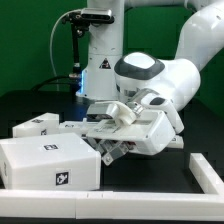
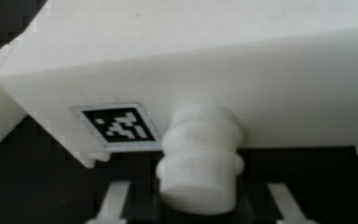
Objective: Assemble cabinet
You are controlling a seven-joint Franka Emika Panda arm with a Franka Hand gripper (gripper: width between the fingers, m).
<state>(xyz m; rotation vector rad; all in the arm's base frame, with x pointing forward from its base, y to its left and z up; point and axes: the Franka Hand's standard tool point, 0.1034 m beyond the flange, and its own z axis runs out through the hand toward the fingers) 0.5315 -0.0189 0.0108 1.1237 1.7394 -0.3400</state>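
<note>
White matte plastic makes up every part of the cabinet. The exterior view shows three parts on the black table (image 1: 150, 176). The large box (image 1: 45, 165) lies at the exterior view's left, close to the front. Only closed faces of it show from here, so I cannot tell whether it holds anything. Just behind it lies a small block (image 1: 35, 127). The third piece (image 1: 160, 132) lies flat behind the robot's white hand. The gripper (image 1: 112, 122) is at the right end of the large box.

Counting tags in the exterior view, two show on the large box and two on the small block.

The wrist view adds details the exterior view is too coarse to show. A white part fills most of it, probably the large box (image 2: 176, 60). It carries one black-and-white tag (image 2: 119, 122), and just beside the tag a rounded white peg (image 2: 202, 160) juts toward the camera. The gripper (image 2: 197, 198) has its two fingers (image 2: 108, 205) one on each side of the peg. I cannot tell whether they press on the peg or stand off it. The small block does not appear in this view.
</note>
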